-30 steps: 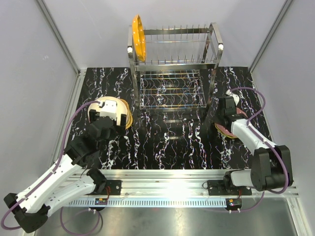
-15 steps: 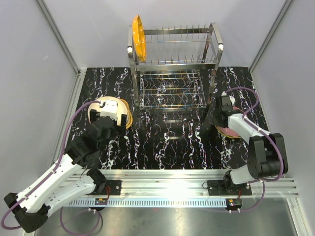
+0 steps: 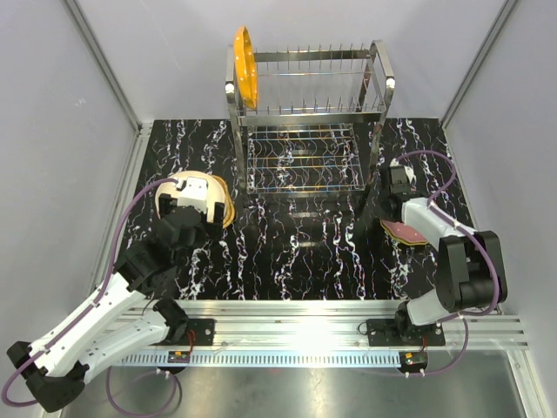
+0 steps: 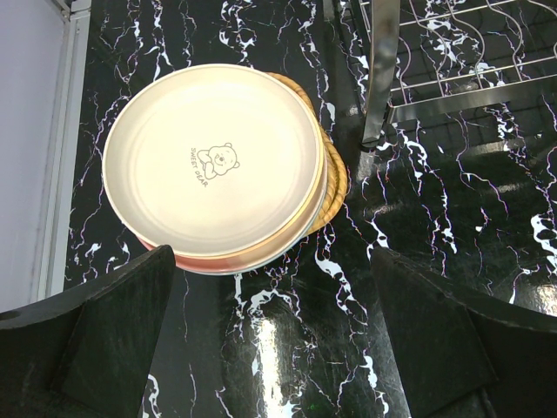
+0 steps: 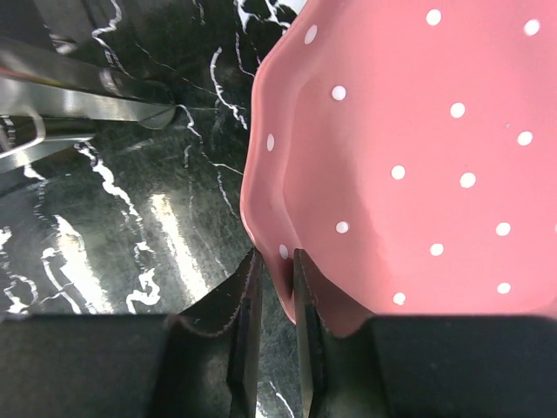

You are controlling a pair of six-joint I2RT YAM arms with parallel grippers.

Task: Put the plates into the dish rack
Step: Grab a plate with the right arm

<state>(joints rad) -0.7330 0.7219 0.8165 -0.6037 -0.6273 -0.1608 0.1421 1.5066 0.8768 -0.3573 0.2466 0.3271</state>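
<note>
Overhead camera looks down from behind the near edge, taking in the whole worktop [image 3: 296, 252] out to the dish rack [image 3: 305, 113]. Left wrist camera faces down, fairly high, on the cream plate stack [image 4: 213, 165], shared with overhead. Right wrist camera, very close on the pink dotted plate [image 5: 418, 131].

The dish rack [image 3: 305, 113] stood farthest from me, one plate [image 3: 244, 65] in its upper left end; left plate stack [image 4: 213, 165] and right plate stack [image 3: 396, 230] lay nearer.

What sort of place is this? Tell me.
Probably a robot test booth, not a kitchen: blank white walls box in a marble-patterned table, with a dish rack and stacked plates.
</note>
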